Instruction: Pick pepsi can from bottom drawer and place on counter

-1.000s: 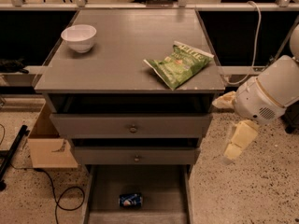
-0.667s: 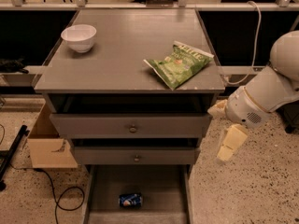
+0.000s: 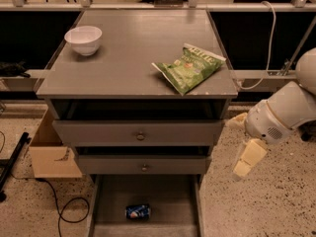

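The pepsi can (image 3: 138, 211) lies on its side in the open bottom drawer (image 3: 170, 201), near the drawer's middle. The counter (image 3: 133, 58) is the grey top of the cabinet. My gripper (image 3: 243, 139) hangs to the right of the cabinet, level with the two upper drawers. It is well above and to the right of the can. Its cream fingers (image 3: 250, 157) are spread apart and hold nothing.
A white bowl (image 3: 83, 39) stands at the counter's back left. A green chip bag (image 3: 190, 67) lies at its right front. The top drawer (image 3: 140, 132) is pulled out a little. A cardboard box (image 3: 52, 154) and cables (image 3: 64, 211) lie on the floor at left.
My gripper has dropped a little lower beside the cabinet's right side. The can, bowl and bag have not moved.
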Robot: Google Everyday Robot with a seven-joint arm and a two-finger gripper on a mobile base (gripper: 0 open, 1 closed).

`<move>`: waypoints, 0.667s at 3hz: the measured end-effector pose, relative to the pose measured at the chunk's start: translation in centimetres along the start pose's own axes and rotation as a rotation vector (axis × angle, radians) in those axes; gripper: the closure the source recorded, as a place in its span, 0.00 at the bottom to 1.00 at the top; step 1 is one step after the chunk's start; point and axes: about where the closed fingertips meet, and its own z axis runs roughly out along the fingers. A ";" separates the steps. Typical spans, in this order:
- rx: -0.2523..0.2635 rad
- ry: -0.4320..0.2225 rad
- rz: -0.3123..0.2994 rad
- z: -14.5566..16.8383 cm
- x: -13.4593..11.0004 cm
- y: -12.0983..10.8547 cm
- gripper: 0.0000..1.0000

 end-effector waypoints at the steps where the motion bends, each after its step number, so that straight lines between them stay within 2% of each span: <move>1: -0.036 -0.093 0.105 4.0 4.2 -0.3 0.00; 2: -0.089 -0.170 0.197 8.6 7.8 0.2 0.00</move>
